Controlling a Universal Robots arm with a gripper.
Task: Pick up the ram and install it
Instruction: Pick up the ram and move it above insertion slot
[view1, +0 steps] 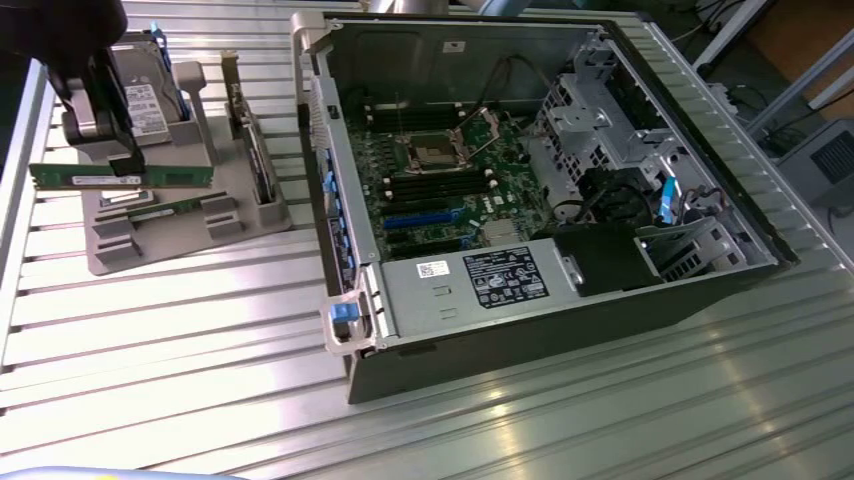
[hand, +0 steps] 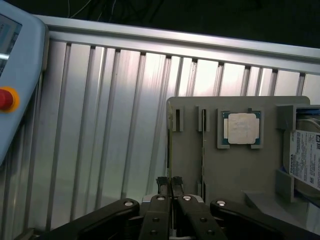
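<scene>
At the exterior view's left, the dark claw (view1: 127, 168) hangs over the slatted metal table (view1: 174, 330), pinching the ram (view1: 174, 178) near its middle. The green stick is level and lengthwise across the front of a grey holder (view1: 180, 232), and looks to be raised a little above the holder's slots. Inside that holder a hard drive (view1: 144, 92) lies label up behind the claw, and a second green stick (view1: 167, 205) lies low in a slot just below the held one. Well apart, toward the exterior view's right, an open computer case (view1: 747, 270) lies on its side. It holds a green motherboard (view1: 447, 200) with a bare processor socket (view1: 434, 150), dark cables, metal drive cages, and a grey power supply (view1: 454, 285) with labels along the near edge.

From the wrist view, the two black fingertips (hand: 162, 184) are pressed almost together; what they clamp cannot be made out from this angle. Beyond them the grey holder (hand: 210, 165) carries a square silver chip (hand: 242, 128) in its own recess, and the hard drive (hand: 305, 157) with a white label sits in a bracket at the holder's edge. A pale blue pendant (hand: 22, 70) with a red button rests on the table (hand: 100, 125).
</scene>
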